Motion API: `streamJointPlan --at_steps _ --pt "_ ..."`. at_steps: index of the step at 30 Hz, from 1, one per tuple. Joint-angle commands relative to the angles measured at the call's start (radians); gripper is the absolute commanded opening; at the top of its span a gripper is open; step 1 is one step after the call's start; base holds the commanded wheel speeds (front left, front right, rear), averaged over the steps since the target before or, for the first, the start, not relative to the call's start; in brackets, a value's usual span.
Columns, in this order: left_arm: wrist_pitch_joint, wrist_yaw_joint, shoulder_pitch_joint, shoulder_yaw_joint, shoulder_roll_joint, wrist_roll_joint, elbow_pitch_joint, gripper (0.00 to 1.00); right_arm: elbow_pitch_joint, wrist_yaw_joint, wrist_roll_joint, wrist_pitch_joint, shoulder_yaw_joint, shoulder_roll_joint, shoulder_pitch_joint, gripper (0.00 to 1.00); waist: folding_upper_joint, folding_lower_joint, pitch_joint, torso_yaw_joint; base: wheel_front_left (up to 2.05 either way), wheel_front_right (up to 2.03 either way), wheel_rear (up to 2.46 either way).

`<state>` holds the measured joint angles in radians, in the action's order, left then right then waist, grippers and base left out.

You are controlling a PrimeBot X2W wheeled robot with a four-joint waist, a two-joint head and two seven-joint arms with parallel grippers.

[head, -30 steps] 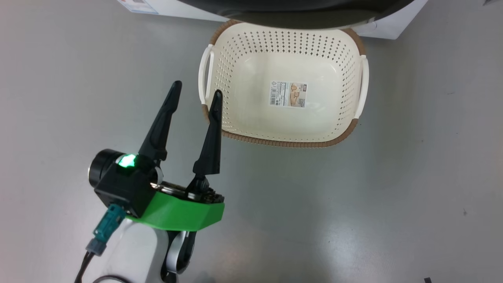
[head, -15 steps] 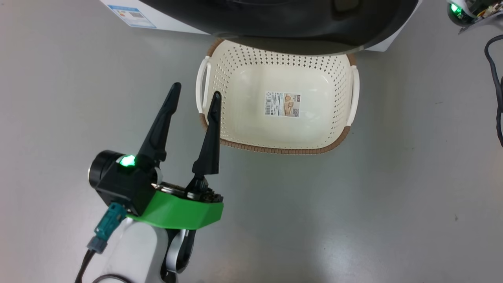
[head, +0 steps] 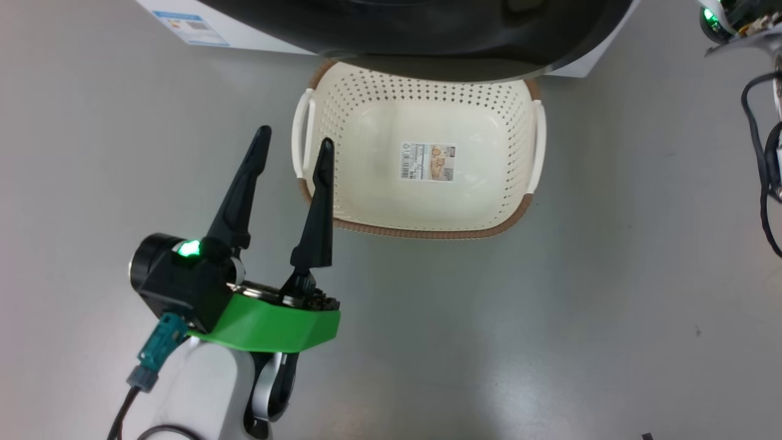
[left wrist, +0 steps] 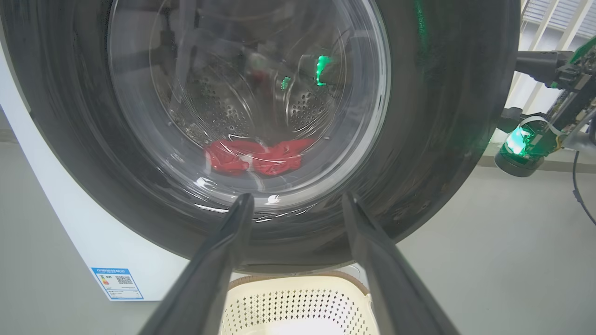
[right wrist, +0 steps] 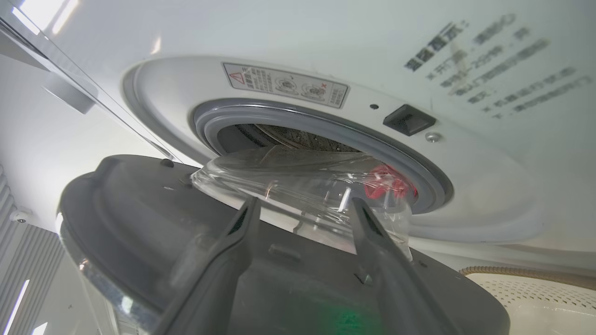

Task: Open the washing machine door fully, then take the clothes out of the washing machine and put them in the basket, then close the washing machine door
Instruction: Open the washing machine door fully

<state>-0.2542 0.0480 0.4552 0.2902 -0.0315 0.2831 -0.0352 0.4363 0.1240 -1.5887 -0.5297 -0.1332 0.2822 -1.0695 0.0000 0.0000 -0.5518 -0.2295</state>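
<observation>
Red cloth shows through the glass: the clothes lie low in the drum, and none are in the basket. The basket stands empty on the grey floor, right in front of the washing machine.

The washing machine door is ajar, its glass bowl partly out of the grey gasket. How wide it stands is hard to judge through the wide-angle lens, but it looks well short of fully open. I judge the first step only part done, with unloading and closing both left.

The right claw is spread and empty, near the door's rim. The left claw is also spread, holding nothing, beside the basket's left handle.

The door's black rim overhangs the basket's far side and screens the drum mouth. A dark cable hangs at the right.
</observation>
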Motion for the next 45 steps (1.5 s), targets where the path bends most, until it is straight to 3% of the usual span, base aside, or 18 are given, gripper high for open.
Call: streamJointPlan --at_steps 1,7,12,16,20,24,32,39,45 --pt "-0.008 0.005 0.002 -0.037 -0.019 -0.003 0.020 1.00 -0.055 0.007 0.019 0.023 0.010 -0.012 0.028 1.00 0.0000 0.0000 0.002 0.012 0.00 0.00 0.00" --pt "-0.008 0.004 0.004 -0.050 -0.019 -0.017 0.018 1.00 -0.195 0.007 0.089 0.192 0.058 -0.003 0.142 1.00 0.0000 0.0000 0.012 0.045 0.00 0.00 0.00" --pt "-0.008 -0.002 0.003 -0.067 -0.019 -0.022 0.017 1.00 -0.296 0.007 0.272 0.413 -0.002 0.057 0.257 1.00 0.0000 0.0000 0.020 0.073 0.00 0.00 0.00" --pt "-0.008 -0.009 -0.005 -0.085 -0.019 -0.026 0.009 1.00 -0.266 0.007 0.466 0.657 -0.137 0.137 0.343 1.00 0.0000 0.0000 0.035 0.100 0.00 0.00 0.00" --pt "-0.008 -0.012 -0.009 -0.094 -0.019 -0.029 0.003 1.00 -0.210 0.007 0.543 0.757 -0.186 0.160 0.369 1.00 0.0000 0.0000 0.044 0.111 0.00 0.00 0.00" --pt "-0.008 -0.015 -0.015 -0.105 -0.019 -0.032 -0.002 1.00 -0.154 0.007 0.674 0.790 -0.159 0.157 0.391 1.00 0.0000 0.0000 0.056 0.126 0.00 0.00 0.00" --pt "-0.008 -0.022 -0.027 -0.126 -0.019 -0.049 -0.008 1.00 -0.253 0.007 0.996 0.791 0.047 0.028 0.517 1.00 0.0000 0.0000 0.066 0.151 0.00 0.00 0.00" --pt "-0.008 -0.032 -0.029 -0.136 -0.019 -0.065 -0.005 1.00 -0.380 0.007 1.155 0.791 0.137 -0.067 0.618 1.00 0.0000 0.0000 0.066 0.162 0.00 0.00 0.00" --pt "-0.008 -0.035 -0.034 -0.139 -0.019 -0.071 -0.004 1.00 -0.435 0.007 1.220 0.791 0.143 -0.115 0.691 1.00 0.0000 0.0000 0.073 0.165 0.00 0.00 0.00"
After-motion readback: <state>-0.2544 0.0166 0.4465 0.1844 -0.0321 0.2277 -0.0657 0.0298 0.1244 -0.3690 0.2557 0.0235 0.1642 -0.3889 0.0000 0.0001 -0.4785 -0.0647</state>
